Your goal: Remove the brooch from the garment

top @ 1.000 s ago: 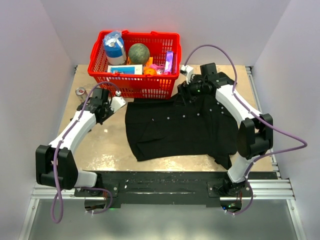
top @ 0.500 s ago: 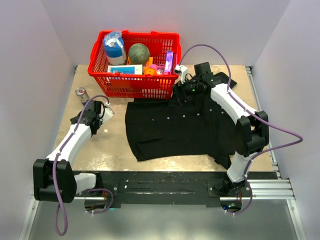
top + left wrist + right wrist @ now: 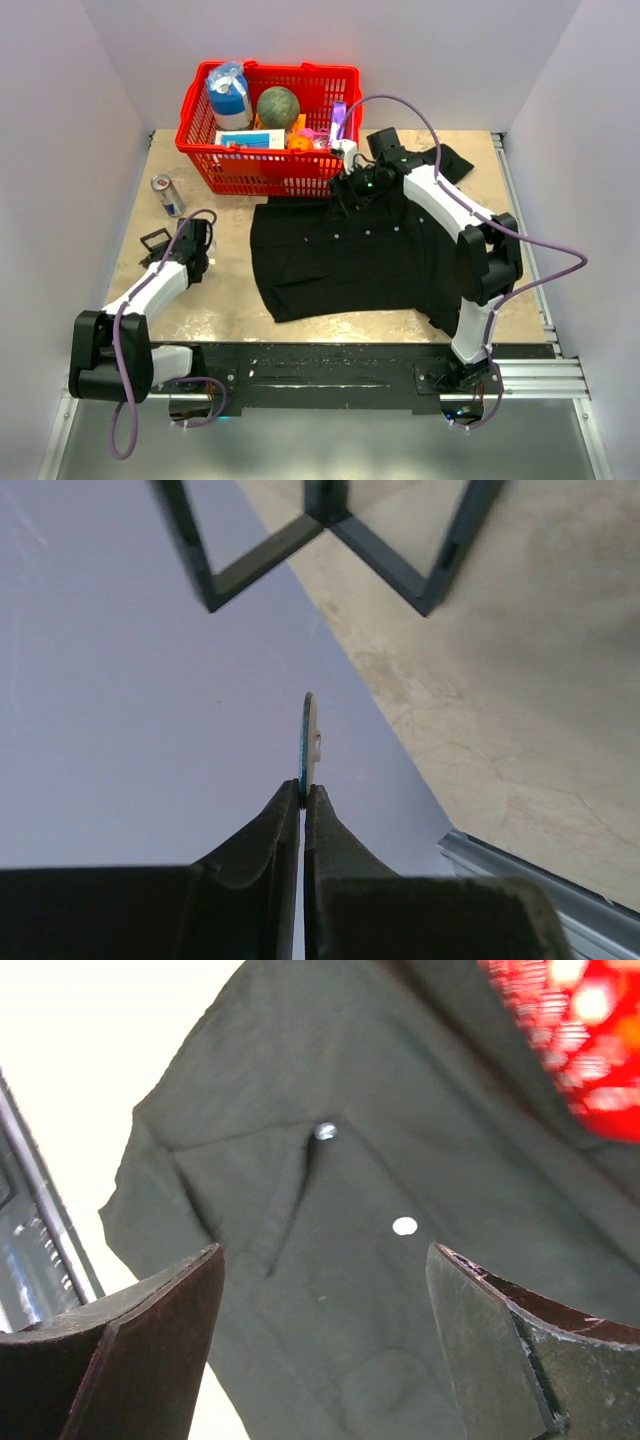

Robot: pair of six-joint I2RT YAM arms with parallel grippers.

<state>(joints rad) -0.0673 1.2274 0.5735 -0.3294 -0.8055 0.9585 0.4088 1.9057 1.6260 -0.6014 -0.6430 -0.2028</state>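
The brooch shows edge-on as a thin round disc, pinched at its lower rim by my left gripper, which is shut on it. That gripper hangs over bare table left of the garment, a black button-up shirt spread flat. My right gripper hovers open above the shirt's lower part near the hem, nothing between its fingers. In the right wrist view the shirt fills the frame below the right gripper, with two small buttons on the placket.
A red basket full of several items stands at the back, right behind the shirt's hem end. A drinks can and a small black wire frame sit at the table's left, close to the left gripper. Walls close in on both sides.
My left arm has drawn back toward the near left with the disc, away from the shirt. The right gripper has slid left over the shirt's hem area and opened a little wider.
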